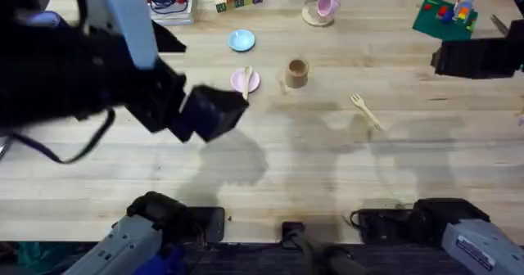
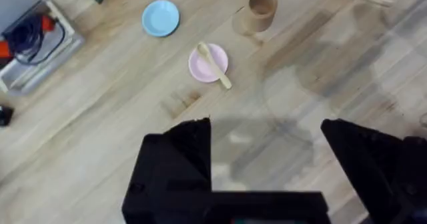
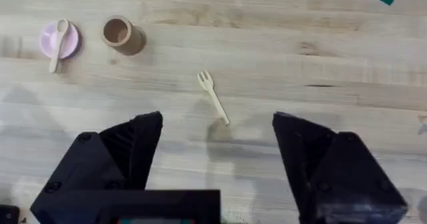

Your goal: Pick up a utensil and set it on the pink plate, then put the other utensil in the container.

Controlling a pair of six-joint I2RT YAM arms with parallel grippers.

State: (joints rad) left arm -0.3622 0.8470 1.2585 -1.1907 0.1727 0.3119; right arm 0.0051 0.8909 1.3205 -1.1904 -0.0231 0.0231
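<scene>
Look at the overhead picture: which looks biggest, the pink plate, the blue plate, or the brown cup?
1. Pink plate and blue plate: they look about equal, so no ranking between them.
2. Brown cup: narrower than either plate.

A pale wooden table point(image 1: 327, 169) carries a pink plate point(image 1: 239, 82), a blue plate point(image 1: 241, 39) and a brown cup point(image 1: 296, 72) beyond the left jaws; a fork point(image 3: 213, 97) lies just ahead of the right jaws.
</scene>
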